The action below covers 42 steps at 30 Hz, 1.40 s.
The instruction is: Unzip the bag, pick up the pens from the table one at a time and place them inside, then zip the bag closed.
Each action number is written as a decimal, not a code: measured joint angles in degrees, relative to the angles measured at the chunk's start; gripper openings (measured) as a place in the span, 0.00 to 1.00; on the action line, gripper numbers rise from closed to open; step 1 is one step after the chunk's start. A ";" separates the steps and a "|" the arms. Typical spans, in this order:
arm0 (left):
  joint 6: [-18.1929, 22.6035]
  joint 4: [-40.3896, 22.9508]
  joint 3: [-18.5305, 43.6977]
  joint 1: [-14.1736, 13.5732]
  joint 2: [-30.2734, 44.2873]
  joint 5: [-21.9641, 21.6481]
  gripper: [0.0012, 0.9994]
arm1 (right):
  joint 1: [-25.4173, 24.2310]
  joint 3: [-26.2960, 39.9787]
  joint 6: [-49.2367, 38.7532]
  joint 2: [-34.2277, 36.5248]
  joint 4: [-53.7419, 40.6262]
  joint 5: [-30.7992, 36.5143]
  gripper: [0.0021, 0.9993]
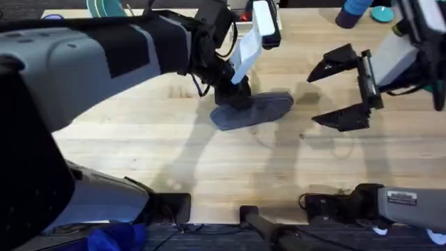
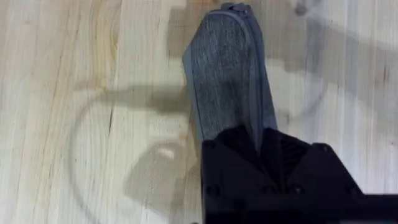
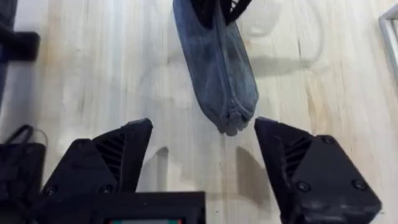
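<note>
The grey-blue bag [image 1: 259, 109] lies near the middle of the table [image 1: 139, 146], its zipper running closed along its length. My left gripper [image 1: 233, 96] reaches across and is shut on the bag's left end; in the left wrist view the bag [image 2: 225, 74] stretches away from the clamped left gripper [image 2: 264, 149]. My right gripper [image 1: 339, 90] hovers open just right of the bag. In the right wrist view the bag's near tip [image 3: 231, 118] sits ahead of the gap of the right gripper [image 3: 203, 152]. The pens are out of view.
Blue and teal objects [image 1: 359, 12] sit at the table's far right edge. A metal frame [image 3: 389, 37] shows beside the bag in the right wrist view. The arm bases and black cables [image 1: 327, 206] line the near edge.
</note>
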 joint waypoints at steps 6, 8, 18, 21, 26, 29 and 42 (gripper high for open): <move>0.02 0.00 0.02 0.00 0.00 0.02 0.04 | 0.00 0.00 -3.61 5.83 3.74 -0.04 1.00; 0.01 0.00 0.00 0.00 0.00 0.02 0.04 | 0.00 0.01 -4.50 7.19 4.66 -0.39 1.00; 0.02 0.00 0.02 0.00 0.00 0.02 0.04 | 0.82 0.07 -6.09 11.99 6.64 -1.97 1.00; 0.02 0.00 0.02 0.00 0.00 0.02 0.04 | 2.00 0.07 -6.13 13.69 7.14 -2.20 1.00; 0.00 0.00 0.02 0.00 0.00 0.02 0.04 | 4.18 0.07 -6.15 14.96 9.78 -2.36 1.00; 0.00 -0.04 0.00 0.00 0.00 0.02 0.04 | 5.39 0.15 -6.19 14.96 10.76 -2.36 0.93; 0.02 -0.52 0.02 0.00 0.00 0.06 0.04 | 6.12 0.17 -6.30 14.96 10.71 -0.04 0.90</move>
